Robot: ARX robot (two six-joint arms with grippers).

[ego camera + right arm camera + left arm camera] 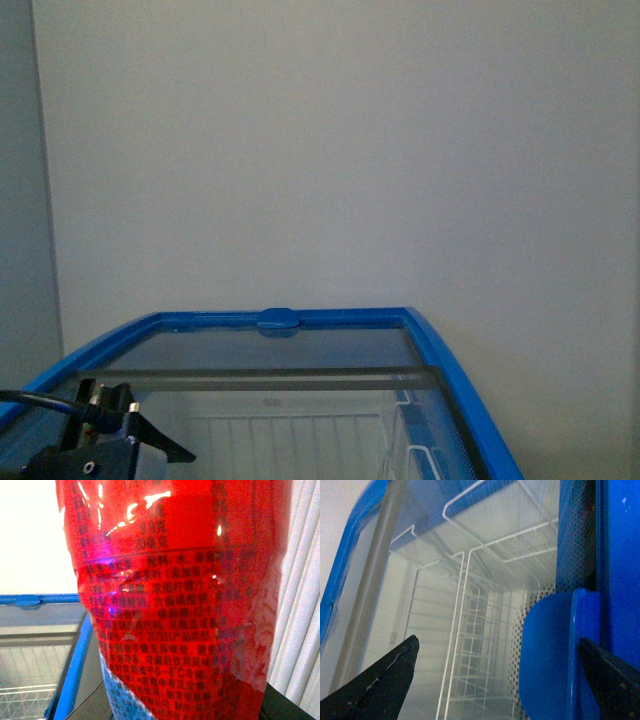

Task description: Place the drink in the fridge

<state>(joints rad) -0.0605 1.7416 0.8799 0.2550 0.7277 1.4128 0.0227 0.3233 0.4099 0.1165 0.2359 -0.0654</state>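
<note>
Between the two black fingers (380, 690) of the left pincer (497, 642), spread wide above the fridge (452, 370): the blue handle (547, 655) of the glass lid (485, 540), close against one finger and well apart from the other. Placed so, most likely, for catching the handle and sliding the lid, since no way in for a bottle under closed glass. Cannot tell from these views whether the lid is slid partly open. Below the pincer, through the glass, only white wire baskets (470, 645).

In the right pincer, gripped as far as can be judged, the drink (175, 605), so near to the wrist camera as to fill the view with red label and small print. Cap out of view, fingers almost wholly hidden behind the bottle. Held upright and, it seems, beside the fridge, outside the blue rim (75, 660), not over the inside. Judged a waiting hold: bottle ready, lid first. Worth minding next: a glossy, wrinkled film label, perhaps slippery, and little room between handle and rim for the left finger.
</note>
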